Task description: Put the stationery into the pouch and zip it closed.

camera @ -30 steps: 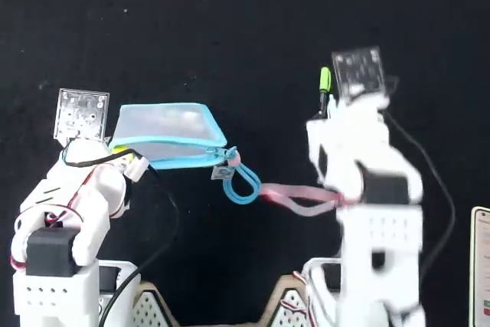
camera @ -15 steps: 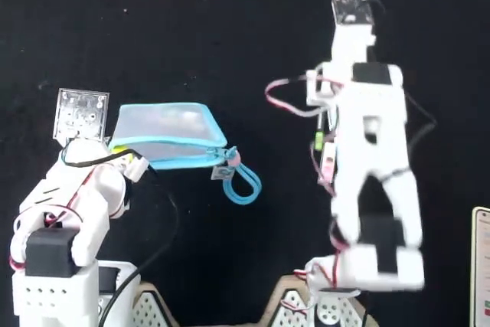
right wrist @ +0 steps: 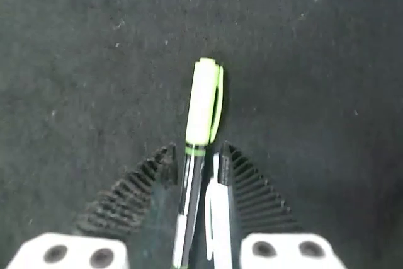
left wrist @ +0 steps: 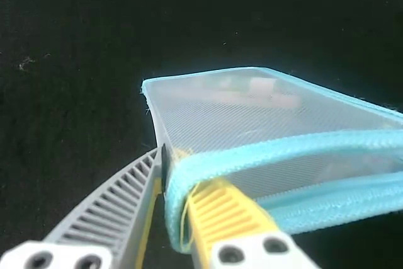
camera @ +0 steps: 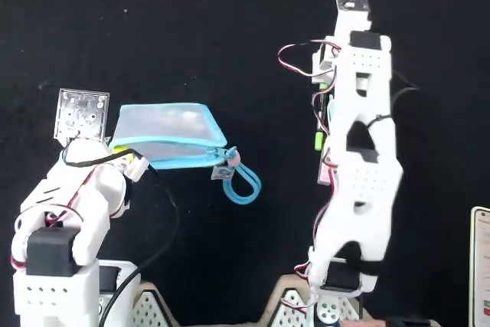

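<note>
My R claw is pinched nearly shut on two pens. They're light, stiff and slick, so best gripped mid-barrel or they'll swivel. Soft mesh pouch lies at 9 o'clock of them, L claw clamped on its corner.

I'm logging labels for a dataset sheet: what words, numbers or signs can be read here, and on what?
None can be read.
White card at the high view's right edge: coloured print, too small to read.
Translucent mesh pouch with blue trim: no print seen.
Green-capped pen: no print seen.
</note>
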### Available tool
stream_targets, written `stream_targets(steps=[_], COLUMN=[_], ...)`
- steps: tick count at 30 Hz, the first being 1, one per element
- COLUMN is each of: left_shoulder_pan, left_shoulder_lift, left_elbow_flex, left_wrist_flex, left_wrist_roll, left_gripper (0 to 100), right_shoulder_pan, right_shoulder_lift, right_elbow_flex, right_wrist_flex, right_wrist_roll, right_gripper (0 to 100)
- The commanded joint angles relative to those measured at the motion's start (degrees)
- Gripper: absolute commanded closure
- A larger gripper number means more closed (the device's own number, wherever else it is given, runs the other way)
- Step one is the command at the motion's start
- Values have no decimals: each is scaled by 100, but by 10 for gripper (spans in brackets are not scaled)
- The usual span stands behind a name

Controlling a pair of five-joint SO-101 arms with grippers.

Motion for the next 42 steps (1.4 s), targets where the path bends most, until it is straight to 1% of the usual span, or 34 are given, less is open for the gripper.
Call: stream_targets(steps=[1,6,9,13,21,22,24,25,28,37,42], left_shoulder_pan=[-66,-66,-66,-66,-66,-66,-66,-66,-66,-66,-66], left_shoulder_lift=[-35,-35,-35,-35,-35,-35,-35,-35,-35,-35,-35], left_elbow_flex=[-57,-57,-57,-57,-57,-57,-57,-57,-57,-57,-57], left_wrist_flex=[18,18,18,26,26,26,26,26,26,26,26], left_wrist_roll=[-62,-62,-62,-62,-62,-62,-62,-62,-62,-62,-62], left_gripper=[970,970,970,970,970,970,970,970,970,970,970], right_shoulder_pan=[53,-35,-44,-44,-44,-44,-44,-44,-44,-176,-343], right_shoulder_lift=[699,1859,2466,3099,3284,3275,3275,3266,3240,2193,1947], right_elbow_flex=[-1710,-3538,-4418,-5121,-4989,-4980,-5024,-5033,-5174,-5182,-5042], right_wrist_flex=[448,1055,1125,1108,1081,1125,1196,1222,1424,2567,2611], right_wrist_roll=[-44,-44,-44,-35,-9,-9,9,105,325,316,308], right_gripper=[891,891,891,891,898,917,994,981,987,988,987])
